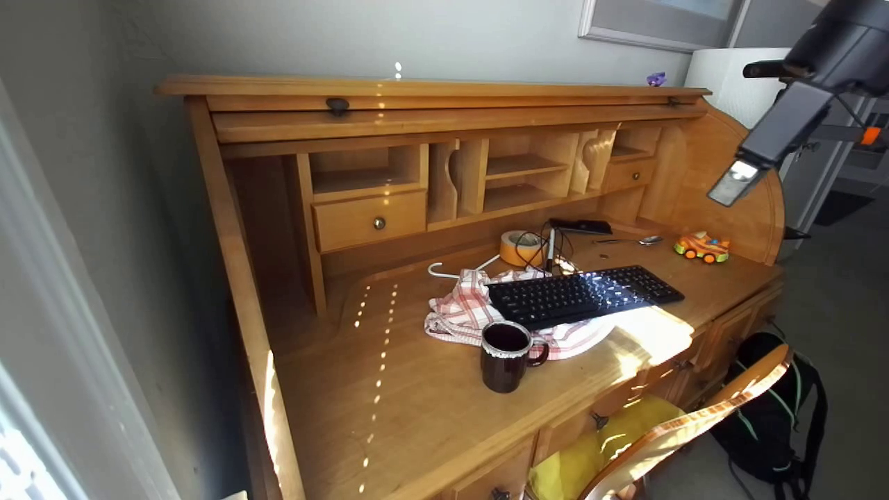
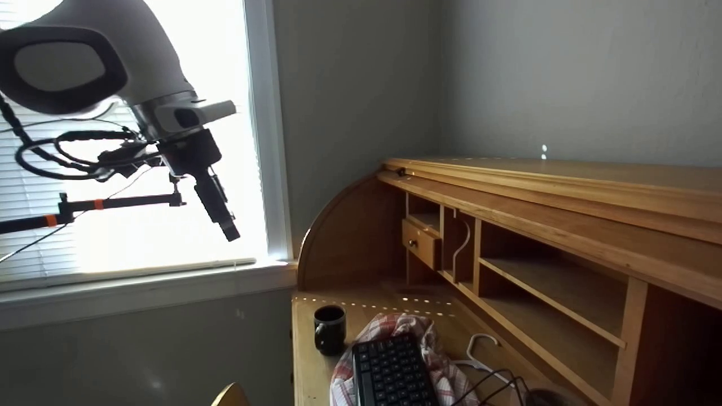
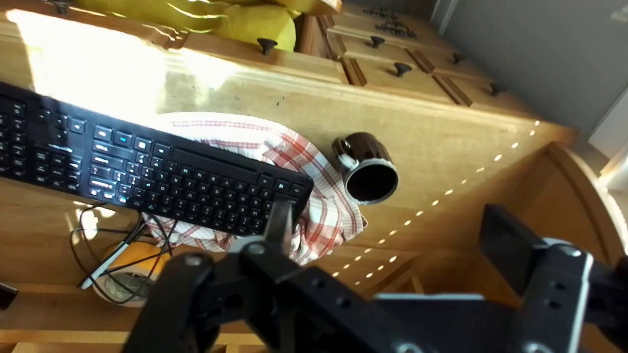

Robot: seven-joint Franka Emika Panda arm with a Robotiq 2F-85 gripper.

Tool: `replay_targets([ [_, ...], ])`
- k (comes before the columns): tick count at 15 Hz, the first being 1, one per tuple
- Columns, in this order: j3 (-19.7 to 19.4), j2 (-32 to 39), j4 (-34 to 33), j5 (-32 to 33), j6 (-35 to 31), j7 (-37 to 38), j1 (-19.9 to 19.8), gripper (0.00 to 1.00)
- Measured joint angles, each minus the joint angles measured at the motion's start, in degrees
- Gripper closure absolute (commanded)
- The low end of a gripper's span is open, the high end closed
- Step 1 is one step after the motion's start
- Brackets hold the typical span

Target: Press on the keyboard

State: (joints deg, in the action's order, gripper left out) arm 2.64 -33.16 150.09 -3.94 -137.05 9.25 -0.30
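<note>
The keyboard [image 1: 583, 295] is flat and black with rows of small dark keys. It lies on a red and white checked cloth on the wooden desk. It also shows in an exterior view [image 2: 389, 369], cut off by the lower edge, and in the wrist view [image 3: 196, 181], where its left end is out of view. My gripper [image 3: 392, 233] is open with its two fingers wide apart and nothing between them. In both exterior views the gripper [image 1: 736, 182] [image 2: 228, 228] is high in the air, well above the desk and apart from the keyboard.
A dark mug [image 1: 505, 357] stands beside the cloth [image 1: 455, 316]. A tape roll [image 1: 521, 248], cables, a white hanger [image 1: 444, 271], a spoon [image 1: 650, 240] and a toy car [image 1: 703, 247] lie on the desk. Cubbyholes [image 1: 528, 173] rise at the back. A chair [image 1: 694, 423] stands in front.
</note>
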Motion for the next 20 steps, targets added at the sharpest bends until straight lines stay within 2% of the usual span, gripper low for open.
replay_targets([
  [6, -2.9, 16.3, -6.9, -4.1, -13.7, 1.6, -1.6, 0.8],
  [8, -3.8, 21.1, -8.9, -4.1, -16.7, 2.0, -2.8, 0.95],
  [9, -4.0, 23.5, -10.0, -3.7, -17.1, 2.8, -3.5, 1.0],
  [13, -4.9, 32.6, -14.6, 0.0, -17.8, 7.9, -5.9, 1.0],
  [20, -7.7, 45.0, -21.6, 1.2, -18.0, 15.1, -5.4, 0.99],
])
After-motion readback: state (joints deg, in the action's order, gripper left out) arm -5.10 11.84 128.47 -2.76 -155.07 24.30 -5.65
